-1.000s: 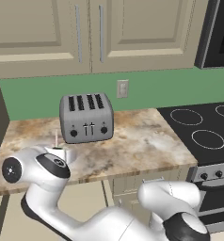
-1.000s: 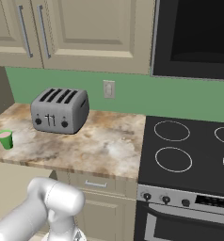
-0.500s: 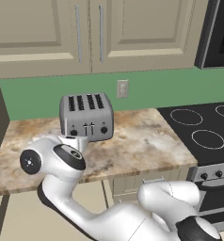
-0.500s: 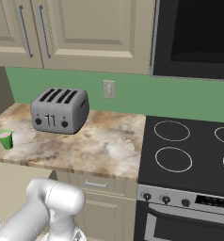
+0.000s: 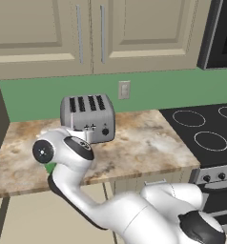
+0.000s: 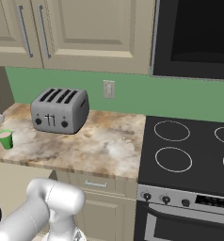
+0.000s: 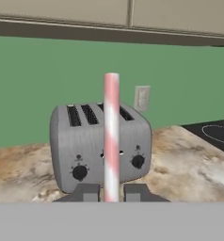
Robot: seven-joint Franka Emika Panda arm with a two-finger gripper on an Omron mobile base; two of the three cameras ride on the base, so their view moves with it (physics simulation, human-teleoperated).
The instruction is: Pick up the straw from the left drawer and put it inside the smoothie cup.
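The arm (image 5: 134, 214) is built of smooth, rounded white segments with a glossy finish, joined by dark grey bands. A black circular cap with a small pale centre is set in the side of one joint. The claw (image 7: 111, 193) carries two squared dark grey fingertips (image 7: 87, 192)

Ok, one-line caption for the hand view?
Gripper shut on the upright pink straw, facing the grey toaster on the marbled counter.

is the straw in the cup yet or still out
Out. The straw stands upright between the gripper fingertips, the smoothie cup apart on the counter.
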